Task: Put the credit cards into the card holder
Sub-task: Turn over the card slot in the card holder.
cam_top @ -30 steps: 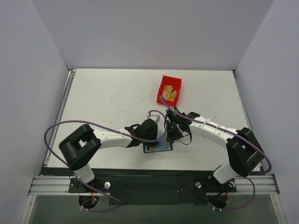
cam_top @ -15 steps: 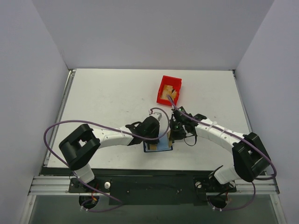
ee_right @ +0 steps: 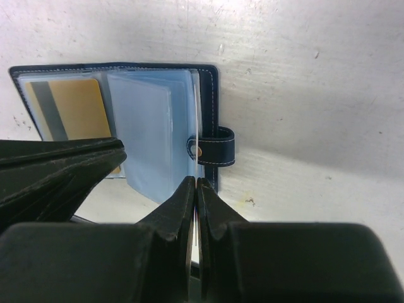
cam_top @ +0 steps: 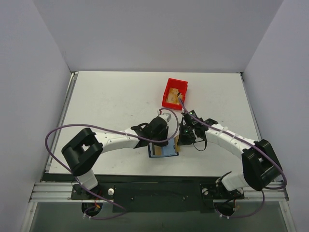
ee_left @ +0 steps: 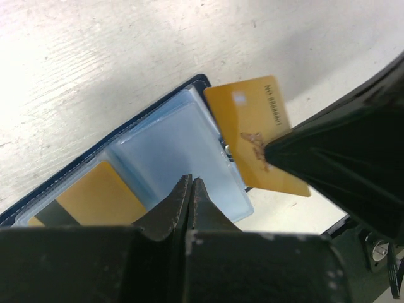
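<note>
The navy card holder [cam_top: 164, 151] lies open near the table's front edge, its clear blue sleeves [ee_left: 173, 158] fanned out. One gold card with a dark stripe [ee_left: 95, 201] sits in its left pocket, also seen in the right wrist view [ee_right: 69, 113]. My right gripper [ee_right: 197, 182] is shut on the second gold card [ee_left: 259, 136], held on edge at the holder's right edge beside the snap strap [ee_right: 214, 146]. My left gripper [ee_left: 191, 181] is shut with its tips above the blue sleeves. In the top view the left gripper [cam_top: 161, 140] and right gripper [cam_top: 179, 140] are close together over the holder.
A red plastic bin [cam_top: 175, 93] with tan contents stands behind the grippers, mid-table. Purple cables loop from both arms. White walls enclose the table on three sides.
My right gripper has moved slightly to the right with the gold card, to the holder's right edge. My left gripper has shifted slightly farther and right over the open sleeves.
</note>
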You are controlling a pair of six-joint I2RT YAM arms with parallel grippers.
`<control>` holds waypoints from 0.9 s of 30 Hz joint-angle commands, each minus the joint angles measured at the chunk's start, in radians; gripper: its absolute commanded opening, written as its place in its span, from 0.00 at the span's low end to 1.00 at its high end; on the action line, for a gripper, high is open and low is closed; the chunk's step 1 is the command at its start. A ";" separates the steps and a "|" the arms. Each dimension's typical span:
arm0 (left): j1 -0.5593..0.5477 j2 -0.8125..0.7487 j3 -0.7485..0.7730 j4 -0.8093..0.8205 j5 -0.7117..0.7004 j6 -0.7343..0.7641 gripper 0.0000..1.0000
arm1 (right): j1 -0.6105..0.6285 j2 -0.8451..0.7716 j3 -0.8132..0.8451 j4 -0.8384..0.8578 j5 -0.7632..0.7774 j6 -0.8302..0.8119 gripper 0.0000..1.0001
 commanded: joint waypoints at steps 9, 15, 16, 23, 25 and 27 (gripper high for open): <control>-0.031 0.097 0.071 0.036 0.035 0.042 0.00 | -0.001 0.064 -0.009 0.008 -0.026 -0.012 0.00; -0.033 0.123 0.060 0.056 0.062 0.042 0.00 | -0.001 0.074 -0.011 0.004 -0.016 -0.010 0.00; -0.033 0.128 0.060 0.048 0.062 0.042 0.00 | -0.001 0.074 -0.011 0.004 -0.015 -0.010 0.00; -0.033 0.109 0.028 -0.053 0.002 0.071 0.00 | -0.001 0.083 -0.008 -0.004 -0.001 -0.010 0.00; -0.031 0.105 0.017 -0.085 -0.015 0.082 0.00 | -0.002 0.084 -0.008 -0.005 0.005 -0.012 0.00; -0.031 0.106 0.003 -0.113 -0.025 0.088 0.00 | -0.001 0.087 -0.008 -0.007 0.008 -0.012 0.00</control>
